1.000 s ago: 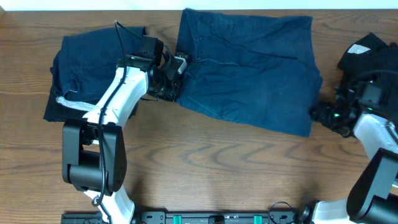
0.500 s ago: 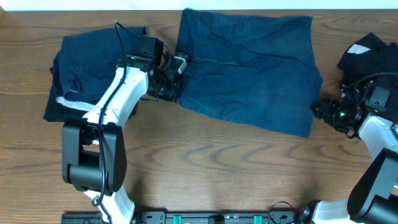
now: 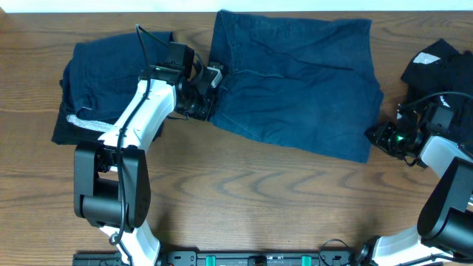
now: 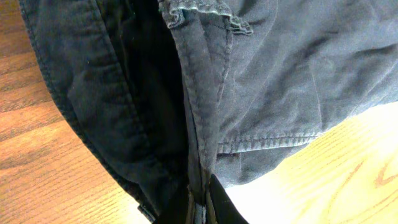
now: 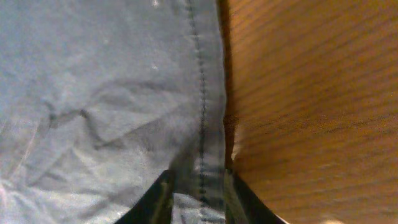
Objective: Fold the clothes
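Left gripper (image 4: 200,202) pinches the navy-blue shorts (image 3: 295,81) at their left edge; right gripper (image 5: 199,186) straddles their right hem, jaws narrow, grip unclear.

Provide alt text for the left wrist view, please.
The left gripper pinches a stitched edge of the navy shorts, which fill most of the frame. Wood table shows at lower left and right.

You have bright, uneven light. Beside the left gripper (image 4: 200,208) the brown wooden table (image 4: 351,171) glares almost white; near the right gripper (image 5: 200,193) the wide navy-blue cloth shorts (image 5: 106,93) blur.
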